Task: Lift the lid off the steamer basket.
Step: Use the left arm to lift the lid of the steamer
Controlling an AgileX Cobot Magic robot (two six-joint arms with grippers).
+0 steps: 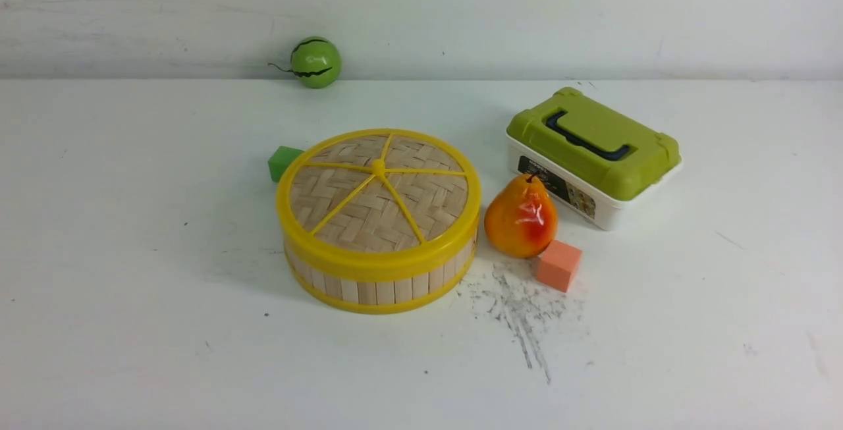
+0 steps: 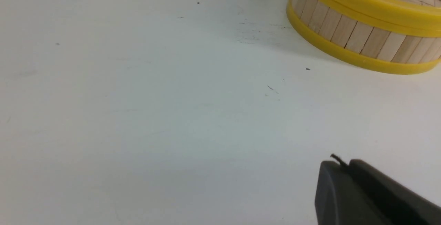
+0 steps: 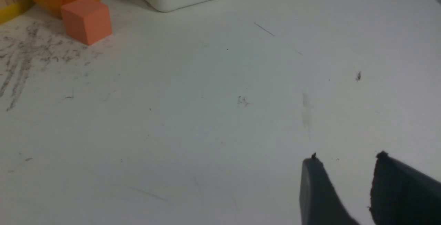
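Observation:
The steamer basket stands in the middle of the white table, a round tub with pale slat walls and yellow rims. Its lid, woven bamboo with yellow spokes and a centre knob, sits flat and closed on top. Neither arm shows in the front view. In the left wrist view my left gripper hovers over bare table, jaws together and holding nothing, with the basket wall and lid rim some way ahead of it. My right gripper is open and empty over bare table, far from the basket's edge.
A pear and an orange cube sit just right of the basket. A white box with an olive-green top lies behind them. A green cube touches the basket's far left side, and a green ball rests by the back wall.

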